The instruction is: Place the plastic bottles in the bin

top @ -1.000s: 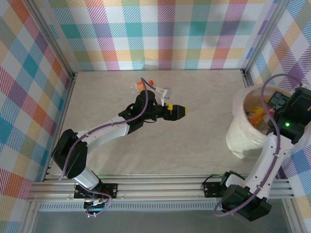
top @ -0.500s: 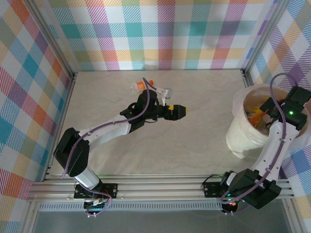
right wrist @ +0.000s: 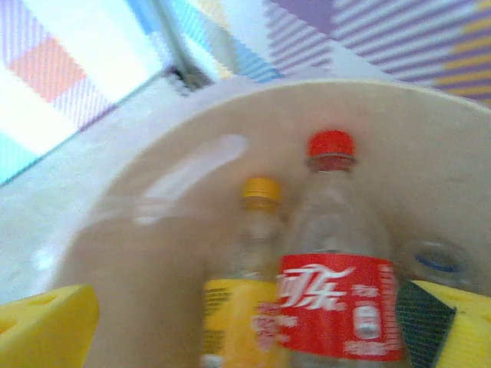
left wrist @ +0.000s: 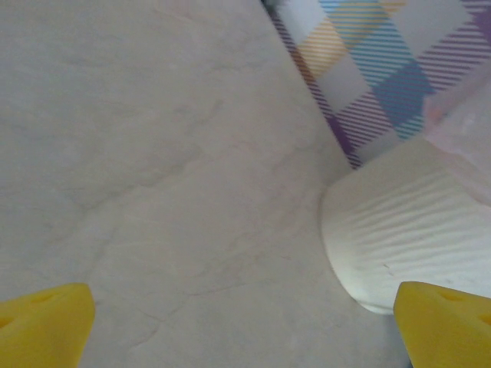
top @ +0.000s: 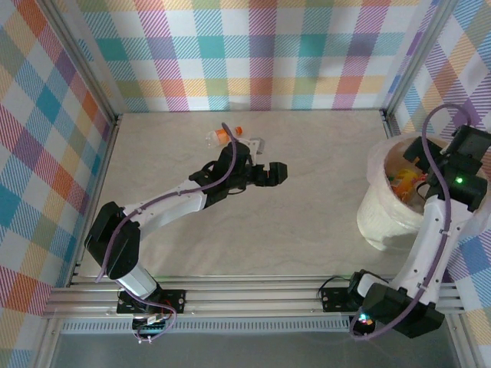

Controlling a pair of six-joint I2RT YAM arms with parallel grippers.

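The left gripper hovers wide open and empty over the pale desk, near a small orange-labelled plastic bottle. The right gripper, equally open and empty, hangs above the round cream-white bin, which contains a red-labelled clear bottle and a yellow-labelled bottle.

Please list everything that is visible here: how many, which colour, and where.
bin: one, cream-white, table's right side
red-labelled bottle: one, red cap, inside bin
yellow-labelled bottle: one, yellow cap, inside bin, beside it
orange-labelled bottle: one, table's far side
table: one, beige marbled
walls: plaid, multicoloured, around table
left gripper: one, open, yellow fingertips, above mid-table
right gripper: one, open, yellow fingertips, above bin
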